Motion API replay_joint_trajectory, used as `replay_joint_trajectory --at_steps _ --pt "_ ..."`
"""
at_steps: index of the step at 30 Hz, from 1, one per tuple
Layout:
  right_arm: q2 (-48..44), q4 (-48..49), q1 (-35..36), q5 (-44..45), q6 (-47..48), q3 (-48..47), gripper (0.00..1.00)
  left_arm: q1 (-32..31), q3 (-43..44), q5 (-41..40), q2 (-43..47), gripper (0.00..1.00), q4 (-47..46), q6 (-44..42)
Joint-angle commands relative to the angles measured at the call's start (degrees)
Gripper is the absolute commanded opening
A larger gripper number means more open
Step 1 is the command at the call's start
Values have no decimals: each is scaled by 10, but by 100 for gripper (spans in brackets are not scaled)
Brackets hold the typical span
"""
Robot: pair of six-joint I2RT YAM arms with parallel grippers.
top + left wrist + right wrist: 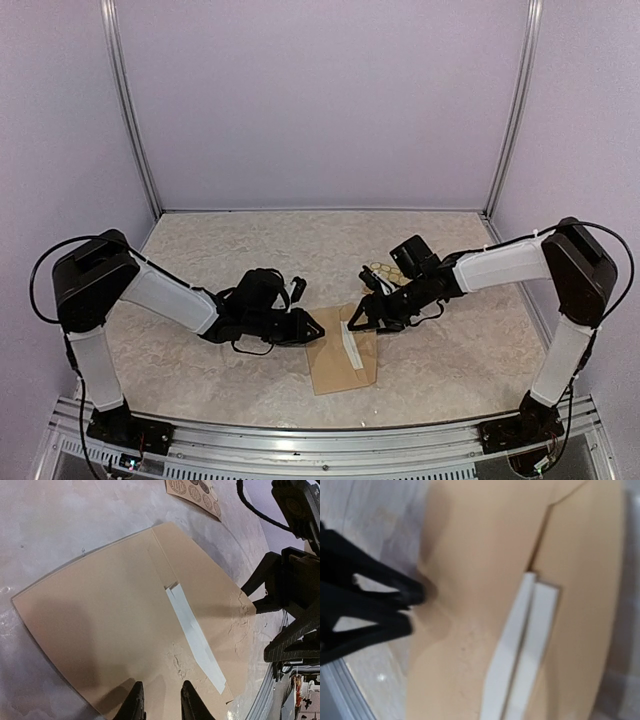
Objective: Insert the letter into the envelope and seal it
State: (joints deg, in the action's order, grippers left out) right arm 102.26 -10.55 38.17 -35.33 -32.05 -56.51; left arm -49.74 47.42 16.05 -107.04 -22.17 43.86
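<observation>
Looking down, I see the letter [352, 346] as a narrow white strip along the flap crease of the tan envelope [333, 372], flat on the surface [240, 250]. My left hand [316, 328] sits at its left edge, fingers nearly together; whether they pinch it I cannot tell. My right hand [352, 322] stands open by the letter's far end.

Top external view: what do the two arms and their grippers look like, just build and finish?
Both match. The left arm and right arm have black joint housings, white shells over the long links, and black bases. A thin black cable loops out at each shoulder. The left gripper and right gripper are all black with two tapering fingers. No markings are legible.
</observation>
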Motion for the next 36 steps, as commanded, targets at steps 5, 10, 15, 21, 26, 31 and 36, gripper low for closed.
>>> replay_joint_trajectory --at_steps 5,10,15,21,26,31,36 --pt "5 -7 36 14 -27 -36 64 -15 0 4 -38 17 -24 10" --pt "16 12 58 10 -41 -41 65 -15 -7 -2 -39 16 -21 16" --pt "53 43 74 0 -60 -39 56 -17 -10 -4 -37 16 -23 18" --pt "88 92 83 -12 -88 -25 34 -19 -16 -5 -37 16 -29 22" --pt "104 96 83 3 -96 -9 29 -19 -19 -3 -28 16 -37 25" --pt "98 100 83 7 -102 4 27 -23 -5 -1 -6 16 -36 27" --pt "82 104 83 8 -104 7 27 -35 14 4 0 15 -54 30"
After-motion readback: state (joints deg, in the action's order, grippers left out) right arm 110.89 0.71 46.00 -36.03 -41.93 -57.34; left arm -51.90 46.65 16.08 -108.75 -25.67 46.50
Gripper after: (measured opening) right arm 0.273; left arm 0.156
